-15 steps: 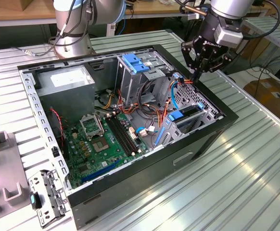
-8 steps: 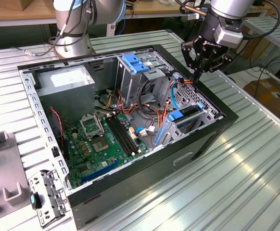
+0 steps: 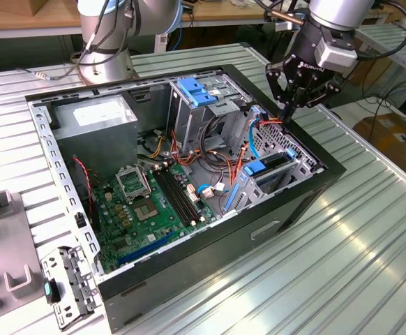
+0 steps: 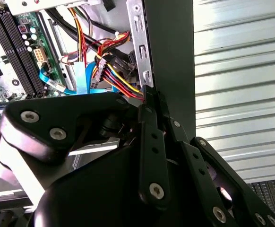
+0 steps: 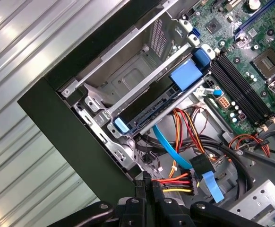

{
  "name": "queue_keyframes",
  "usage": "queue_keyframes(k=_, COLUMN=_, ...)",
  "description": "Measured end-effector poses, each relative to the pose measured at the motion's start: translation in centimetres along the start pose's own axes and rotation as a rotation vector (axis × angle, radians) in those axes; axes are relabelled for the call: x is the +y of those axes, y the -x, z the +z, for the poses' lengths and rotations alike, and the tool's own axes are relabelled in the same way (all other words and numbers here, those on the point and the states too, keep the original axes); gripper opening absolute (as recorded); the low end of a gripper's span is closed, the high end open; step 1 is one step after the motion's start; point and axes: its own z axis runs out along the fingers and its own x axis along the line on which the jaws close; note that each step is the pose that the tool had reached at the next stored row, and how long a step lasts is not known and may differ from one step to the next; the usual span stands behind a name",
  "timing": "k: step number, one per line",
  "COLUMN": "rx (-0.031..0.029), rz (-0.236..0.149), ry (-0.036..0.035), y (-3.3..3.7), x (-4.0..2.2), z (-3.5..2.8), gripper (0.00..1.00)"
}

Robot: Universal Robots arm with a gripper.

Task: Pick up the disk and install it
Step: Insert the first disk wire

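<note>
The disk (image 5: pixel 160 109) lies slotted in the low cage (image 5: pixel 128 71) at the case's corner, with blue rails at both ends. Near it, the end effector (image 5: pixel 148 185) has its fingers pressed together on what looks like the plug end of a red-and-yellow wire bundle (image 5: pixel 177 182), close against the case wall (image 5: pixel 66 120). Cabling seems to be the step: hold the plug square to the disk's socket, keeping the wires slack and clear of the blue cable (image 5: pixel 168 151)

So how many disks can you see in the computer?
1. The disk sits slotted in the low metal cage. More could be hidden inside the tall cage under the blue bracket.
</note>
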Motion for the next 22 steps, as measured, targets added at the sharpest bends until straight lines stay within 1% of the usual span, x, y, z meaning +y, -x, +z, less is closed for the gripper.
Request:
queue_keyframes(k=2, rx=0.0001, rz=0.004, ry=0.0002, y=-0.16, x=0.19, z=0.01, gripper=0.17)
queue_keyframes(k=6, rx=0.0017, rz=0.037, ry=0.0031, y=-0.2, x=0.24, z=0.01, gripper=0.17)
queue_keyframes(k=11, rx=0.0017, rz=0.038, ry=0.0032, y=-0.37, x=0.59, z=0.02, gripper=0.17)
queue_keyframes(k=13, rx=0.0017, rz=0.038, ry=0.0031, y=-0.38, x=0.6, z=0.02, gripper=0.17)
queue_keyframes(k=15, rx=0.0018, rz=0.047, ry=0.0034, y=-0.41, x=0.58, z=0.02, gripper=0.17)
queue_keyframes(k=17, rx=0.0019, rz=0.095, ry=0.0053, y=-0.43, x=0.58, z=0.02, gripper=0.17)
queue_keyframes(k=19, rx=0.0021, rz=0.153, ry=0.0074, y=-0.43, x=0.57, z=0.02, gripper=0.17)
queue_keyframes(k=21, rx=0.0023, rz=0.187, ry=0.0086, y=-0.43, x=0.57, z=0.02, gripper=0.17)
queue_keyframes(k=22, rx=0.0024, rz=0.222, ry=0.0099, y=-0.42, x=0.57, z=0.02, gripper=0.17)
